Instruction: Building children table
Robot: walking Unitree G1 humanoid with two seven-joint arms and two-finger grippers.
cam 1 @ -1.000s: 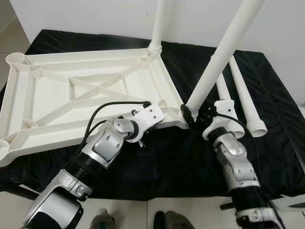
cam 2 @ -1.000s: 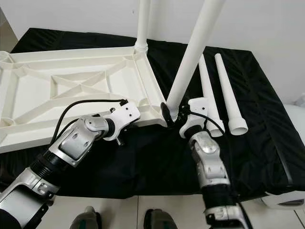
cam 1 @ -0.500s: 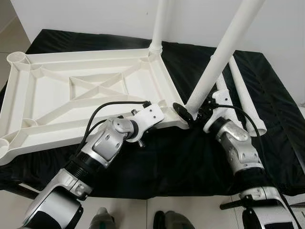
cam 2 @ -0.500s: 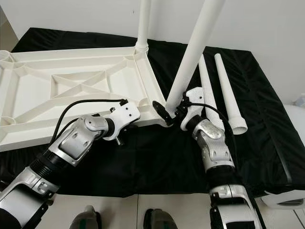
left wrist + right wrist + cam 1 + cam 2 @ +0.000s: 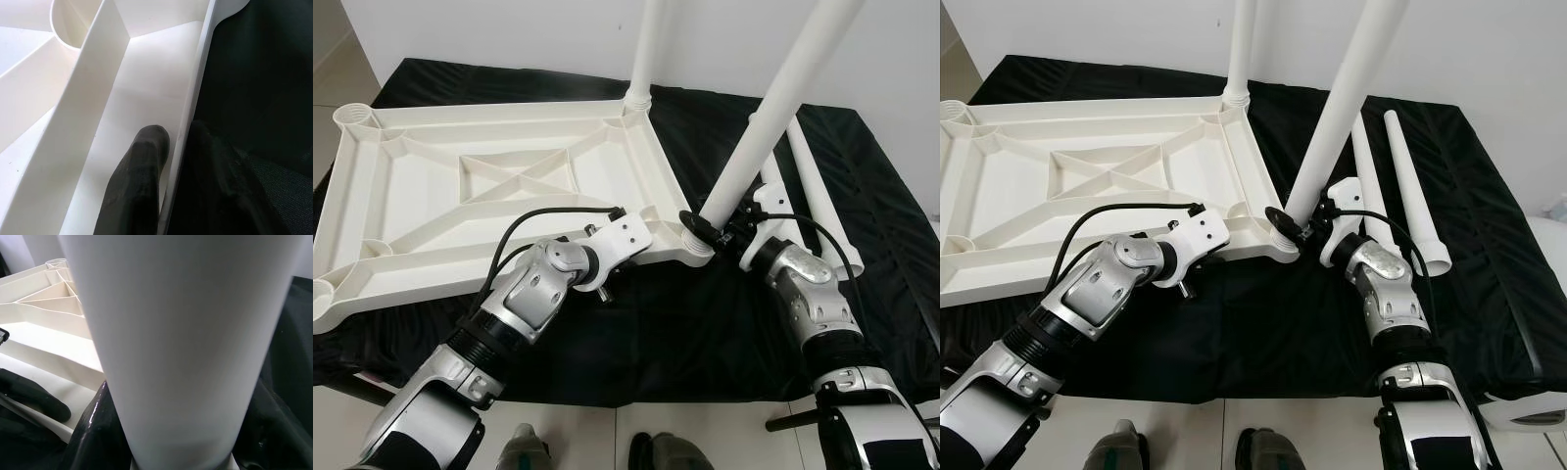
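You have the white table top lying upside down on the black cloth, ribs facing up, with one leg already standing upright in its far corner socket. Your right gripper is clamped around the base of a second leg, which sits at the near corner socket and leans away to the right rather than standing straight. Your left gripper pinches the near rim of the table top, one finger inside the rim wall and the other outside on the cloth side. Two spare legs lie side by side on the cloth just beyond your right arm, wide ends toward you.
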